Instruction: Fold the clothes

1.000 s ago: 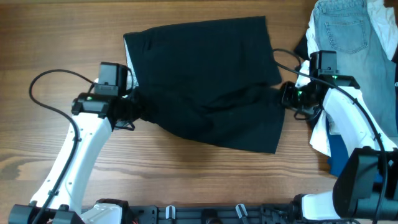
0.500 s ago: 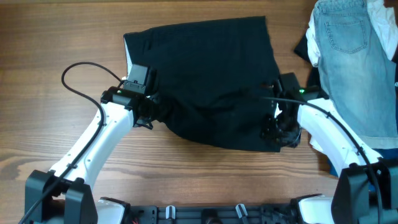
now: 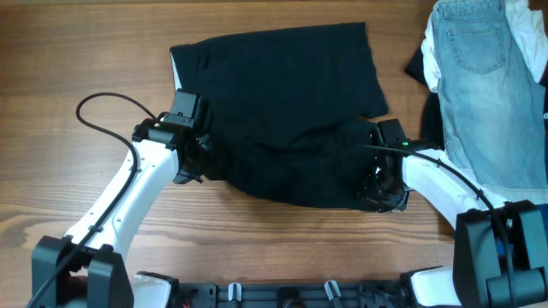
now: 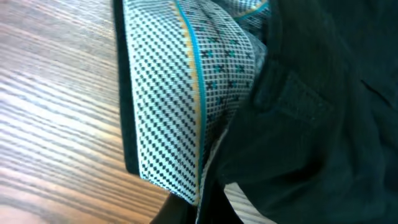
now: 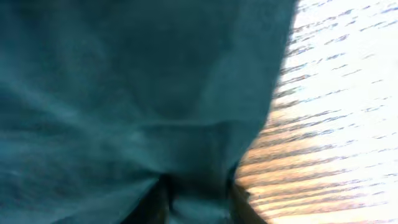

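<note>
One garment [image 3: 282,94] pinched, left tool [image 3: 196,161], right tool [image 3: 378,186] still closing on it

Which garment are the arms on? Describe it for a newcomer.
On the table, look left of the denim pile. The black garment lies spread mid-table, left gripper and right gripper at its near corners. Only it lies apart from the pile, black with a white patterned inside.

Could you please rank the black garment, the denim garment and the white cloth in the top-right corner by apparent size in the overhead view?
1. black garment
2. denim garment, cut off by the frame edge
3. white cloth, mostly hidden; only a sliver shows
</note>
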You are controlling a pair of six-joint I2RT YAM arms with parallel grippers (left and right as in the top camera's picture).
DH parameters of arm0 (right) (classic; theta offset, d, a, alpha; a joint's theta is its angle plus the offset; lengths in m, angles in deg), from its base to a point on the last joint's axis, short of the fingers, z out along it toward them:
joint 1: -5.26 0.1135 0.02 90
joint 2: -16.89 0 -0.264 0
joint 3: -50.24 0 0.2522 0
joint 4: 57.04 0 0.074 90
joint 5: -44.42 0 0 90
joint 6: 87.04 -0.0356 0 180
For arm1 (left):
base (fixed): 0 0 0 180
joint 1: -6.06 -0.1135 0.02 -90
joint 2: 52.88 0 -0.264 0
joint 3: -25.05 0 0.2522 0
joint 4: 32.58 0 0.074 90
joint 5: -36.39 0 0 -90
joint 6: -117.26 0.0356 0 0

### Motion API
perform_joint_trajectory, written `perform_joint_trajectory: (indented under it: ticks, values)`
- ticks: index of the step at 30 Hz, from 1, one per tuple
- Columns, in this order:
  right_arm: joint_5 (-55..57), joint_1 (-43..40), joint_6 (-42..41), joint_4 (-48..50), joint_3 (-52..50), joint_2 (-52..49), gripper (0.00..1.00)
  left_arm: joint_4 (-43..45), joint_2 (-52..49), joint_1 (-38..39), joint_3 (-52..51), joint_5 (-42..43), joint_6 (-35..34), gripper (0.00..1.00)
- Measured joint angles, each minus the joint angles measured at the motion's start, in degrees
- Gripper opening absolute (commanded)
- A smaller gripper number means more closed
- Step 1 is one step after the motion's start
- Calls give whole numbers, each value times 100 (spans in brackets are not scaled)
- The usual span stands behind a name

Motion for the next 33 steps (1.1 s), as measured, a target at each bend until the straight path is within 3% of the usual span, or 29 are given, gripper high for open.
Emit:
perform_joint_trajectory:
  ticks: [5,9,14,19,25,33]
  values:
    - [-57,0,-2,-70,72,-44,4,-83,658,2,0,-348,0,4]
    - [-83,-79,175,-1104,894,20,4,-546,1432,-28,118,-688,0,4]
    - [-170,-413,660,-2413,2483,1027,4,-887,2789,-120,553,-750,2,4]
    - [-256,-525,927,-3010,3132,1823,4,-1318,3576,-120,568,-730,-13,4]
    - [-461,-529,1427,-1130,3268,1720,4,-1526,3600,-125,575,-774,-138,4]
    - [-1333,-197,2033,1458,3296,-704,4,-2024,2400,-142,610,-1349,-1117,4]
